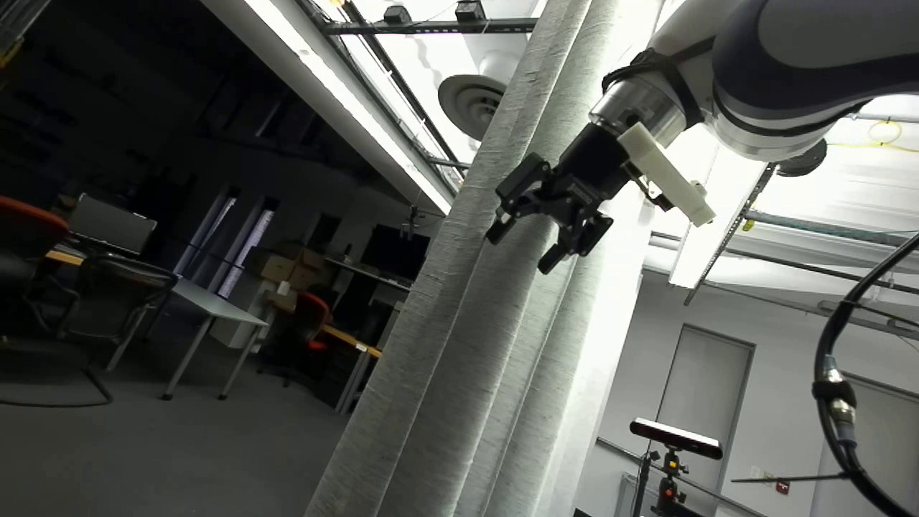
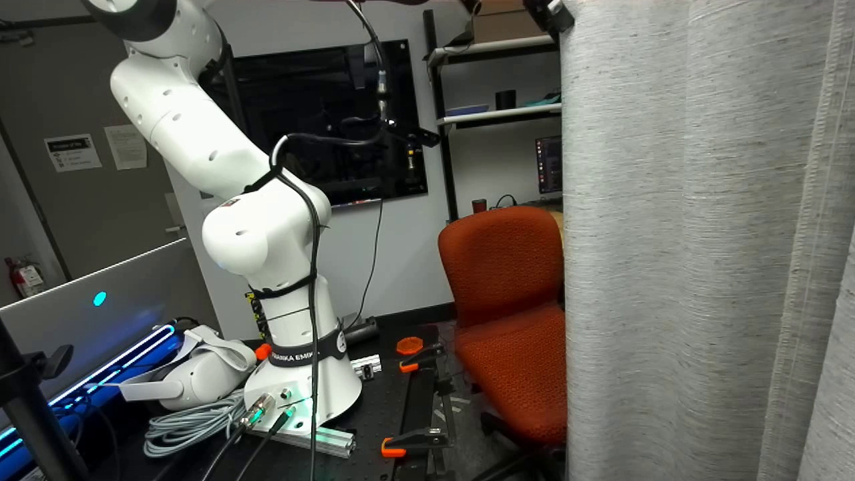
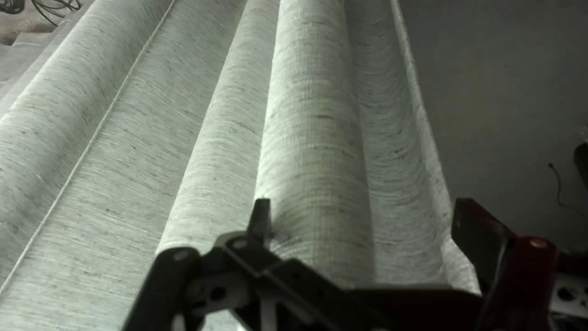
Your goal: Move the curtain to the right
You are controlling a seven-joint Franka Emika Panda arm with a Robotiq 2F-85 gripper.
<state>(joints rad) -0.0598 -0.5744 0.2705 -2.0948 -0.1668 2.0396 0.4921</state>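
The curtain (image 1: 474, 345) is a tall pale grey-white drape with long folds, hanging slanted across the middle of an exterior view. It also fills the right side in an exterior view (image 2: 681, 234) and most of the wrist view (image 3: 216, 138). My gripper (image 1: 522, 248) is open in front of the curtain's upper part. In the wrist view, my gripper's fingers (image 3: 363, 202) stand wide apart, with a rounded fold and the curtain's right edge between them. The left finger appears to touch the fold; the right finger lies by the edge. Whether the right finger touches cloth is unclear.
An orange chair (image 2: 507, 280) stands beside the curtain, with a shelf (image 2: 501, 117) behind it. A camera on a stand (image 1: 675, 438) is right of the curtain. Desks (image 1: 215, 301) stand in the dark area at left. A cable (image 1: 826, 345) hangs near the arm.
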